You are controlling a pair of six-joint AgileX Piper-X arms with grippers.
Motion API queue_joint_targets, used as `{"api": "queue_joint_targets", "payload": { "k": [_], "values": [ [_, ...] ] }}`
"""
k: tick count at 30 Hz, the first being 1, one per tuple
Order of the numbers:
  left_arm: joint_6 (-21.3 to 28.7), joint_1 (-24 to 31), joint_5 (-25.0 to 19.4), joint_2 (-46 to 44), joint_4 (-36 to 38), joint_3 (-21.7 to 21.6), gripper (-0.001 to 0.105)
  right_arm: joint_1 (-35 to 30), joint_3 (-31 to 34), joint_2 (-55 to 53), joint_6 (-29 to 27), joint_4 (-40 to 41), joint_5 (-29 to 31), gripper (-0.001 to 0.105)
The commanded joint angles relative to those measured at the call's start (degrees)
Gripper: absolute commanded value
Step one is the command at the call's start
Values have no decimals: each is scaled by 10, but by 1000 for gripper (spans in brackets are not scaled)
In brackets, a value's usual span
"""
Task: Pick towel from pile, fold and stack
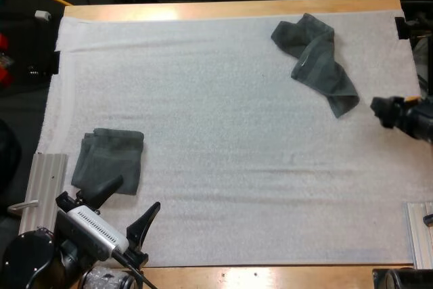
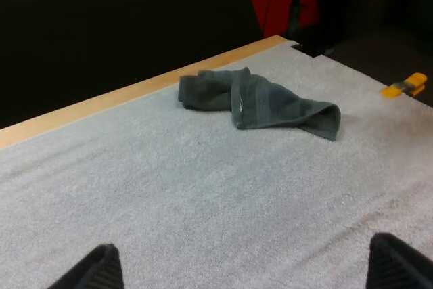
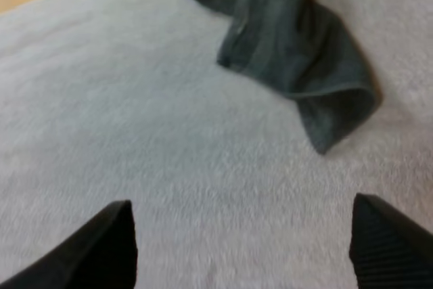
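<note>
A crumpled dark grey-green towel (image 1: 316,61) lies at the far right of the white mat (image 1: 223,147); it also lies ahead of the left wrist camera as a twisted towel (image 2: 260,103) and close ahead of the right wrist camera (image 3: 291,45). A folded towel (image 1: 108,160) rests at the near left. My left gripper (image 1: 132,202) stands open just on the near side of the folded towel, its fingertips (image 2: 84,272) wide apart over bare mat. My right gripper (image 1: 380,107) is at the right edge, just past the crumpled towel's near end, open, fingers (image 3: 101,248) apart with nothing between.
Metal rails sit at the near left (image 1: 42,191) and near right (image 1: 419,231) corners of the table. The wooden table edge (image 1: 230,9) runs along the far side. Bare mat spreads across the middle.
</note>
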Motion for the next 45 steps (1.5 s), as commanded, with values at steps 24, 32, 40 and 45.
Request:
{"api": "queue_joint_targets", "payload": {
  "k": [24,32,40,45],
  "values": [
    [-6,-2,4,2,8,-4,70,0,-3,339,230,-234,28,64],
    [-6,-2,4,2,47,-4,70,0,-3,417,261,-284,19,64],
    [-12,-2,4,2,47,-4,70,0,-3,454,274,-285,19,30],
    [-15,-2,4,2,47,-4,70,0,-3,454,275,-300,6,1]
  ]
}}
